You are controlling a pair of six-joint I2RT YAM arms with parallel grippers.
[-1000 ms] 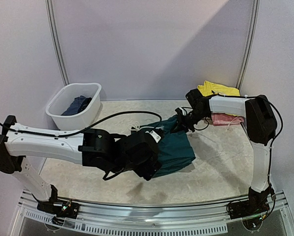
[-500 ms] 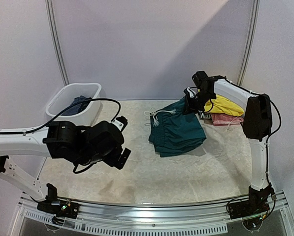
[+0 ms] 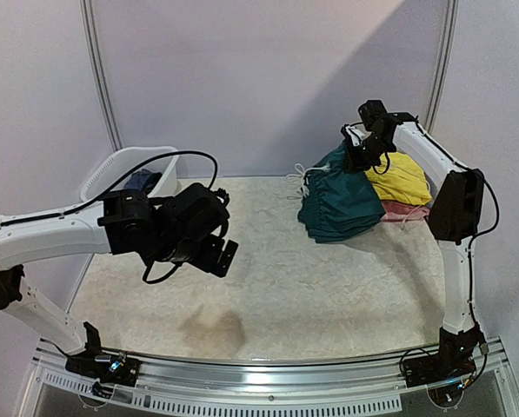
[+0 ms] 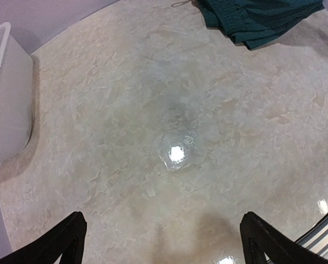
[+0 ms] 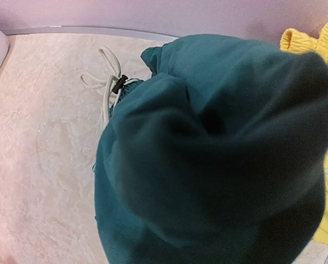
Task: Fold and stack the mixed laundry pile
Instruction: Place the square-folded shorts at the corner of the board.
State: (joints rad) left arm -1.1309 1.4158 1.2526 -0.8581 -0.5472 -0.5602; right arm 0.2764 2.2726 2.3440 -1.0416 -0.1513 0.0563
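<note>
— Start with the biggest thing?
— Looking down past the left gripper (image 4: 162,223) at the table (image 3: 268,295), with the white tub (image 3: 111,178) off to one side of it. Spread wide apart, holding nothing, hovering clear of the surface.
— And the right gripper (image 3: 356,156)?
— Raised, and clamped on the teal shorts (image 3: 337,204), judging from above. Can't confirm from the wrist view, with the fingers buried under cloth. Hanging as a folded bundle below and to the left of it. Can't tell whether the lower edge is touching the table.
— Step in hand?
— Probably setting that bundle on the stack just right of the gripper: yellow garment (image 3: 402,178) over pink garment (image 3: 407,211).
— How to do it well?
— Lift enough to clear the yellow edge. Carry across until hanging squarely above. Lower slowly so as to lay the folds flat instead of slumping them. Let go only after resting the weight on the stack.
— Smallest worry?
— The white drawstring (image 5: 106,82), trailing loose out to the gripper's far left. Likely to dangle off the pile, so worth tucking in afterwards.
</note>
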